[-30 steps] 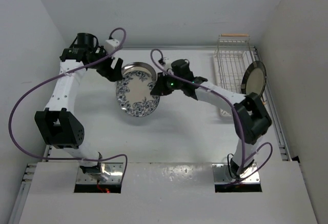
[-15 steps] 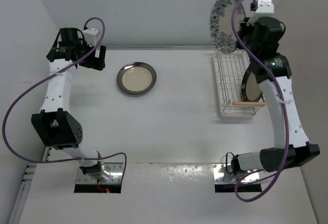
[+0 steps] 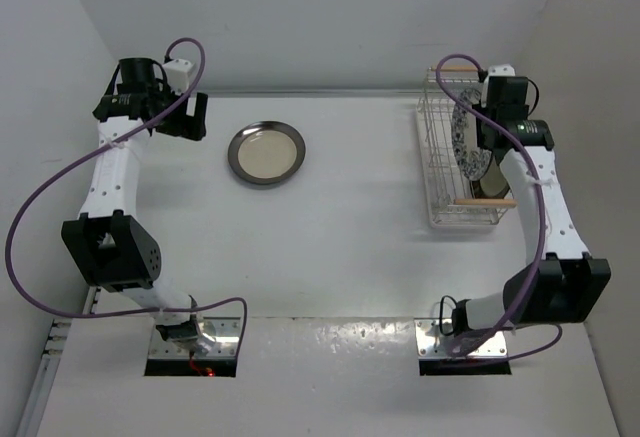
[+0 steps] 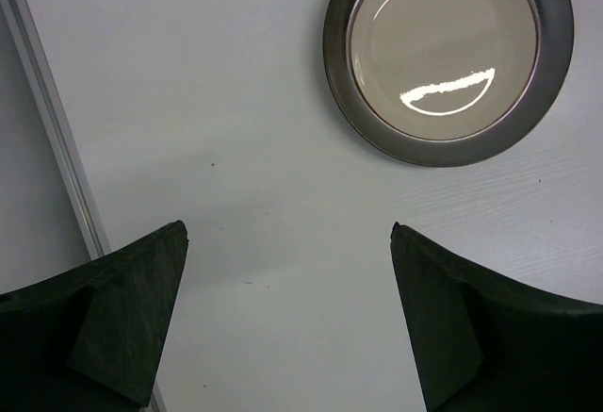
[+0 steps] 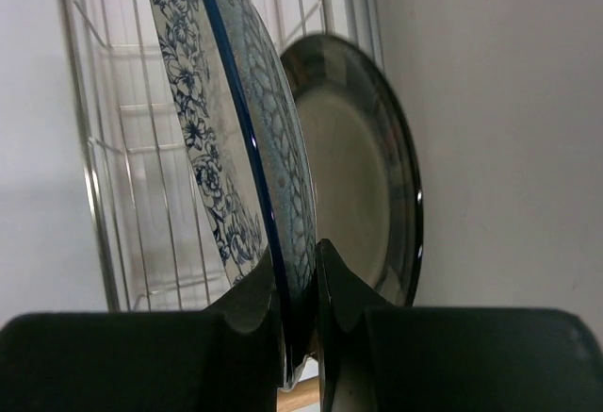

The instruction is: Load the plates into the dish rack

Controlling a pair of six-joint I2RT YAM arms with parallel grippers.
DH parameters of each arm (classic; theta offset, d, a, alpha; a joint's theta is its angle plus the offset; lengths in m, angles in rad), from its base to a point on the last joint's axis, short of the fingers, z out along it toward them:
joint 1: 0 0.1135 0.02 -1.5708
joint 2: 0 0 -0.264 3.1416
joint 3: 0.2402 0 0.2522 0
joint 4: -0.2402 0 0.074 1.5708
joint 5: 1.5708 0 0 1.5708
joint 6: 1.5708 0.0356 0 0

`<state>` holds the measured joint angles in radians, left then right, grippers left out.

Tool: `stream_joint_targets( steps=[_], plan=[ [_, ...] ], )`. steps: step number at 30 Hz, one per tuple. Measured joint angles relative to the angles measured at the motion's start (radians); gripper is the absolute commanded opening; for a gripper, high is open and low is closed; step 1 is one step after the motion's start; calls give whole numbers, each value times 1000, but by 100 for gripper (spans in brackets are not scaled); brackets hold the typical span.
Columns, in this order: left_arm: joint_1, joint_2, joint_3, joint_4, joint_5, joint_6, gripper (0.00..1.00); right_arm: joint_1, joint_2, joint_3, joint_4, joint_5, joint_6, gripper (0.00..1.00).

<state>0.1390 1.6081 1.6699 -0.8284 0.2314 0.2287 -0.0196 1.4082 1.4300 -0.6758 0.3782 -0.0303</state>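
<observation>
At far-right of counter [image 3: 340,227], dish rack [image 3: 438,162] holds one dark-rimmed plate [image 5: 358,176] upright. We note blue floral plate [image 5: 203,148] on edge just beside it, betw. rack wires, rim pinched by right pincer [image 5: 300,289]. Left pincer [image 4: 287,242] spread wide above counter; shiny-rimmed plate [image 4: 448,54] lies flat ahead of it, apart.

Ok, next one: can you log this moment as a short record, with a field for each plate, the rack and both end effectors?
floral plate: upright on edge in the dish rack; whether it is seated is unclear
right end effector: shut on the floral plate's rim
racked plate: dark rim, upright beside the floral plate
table plate: shiny dark rim, flat on the table
left end effector: open, empty, above the table near the table plate
left to load: table plate
</observation>
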Motion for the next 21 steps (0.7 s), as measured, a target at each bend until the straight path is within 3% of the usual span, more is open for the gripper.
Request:
stream_joint_targets(
  steps=[21],
  plan=[
    [5,0,-39,0,-1,-5,93,-24,9,-196,72,10,44,0]
  ],
)
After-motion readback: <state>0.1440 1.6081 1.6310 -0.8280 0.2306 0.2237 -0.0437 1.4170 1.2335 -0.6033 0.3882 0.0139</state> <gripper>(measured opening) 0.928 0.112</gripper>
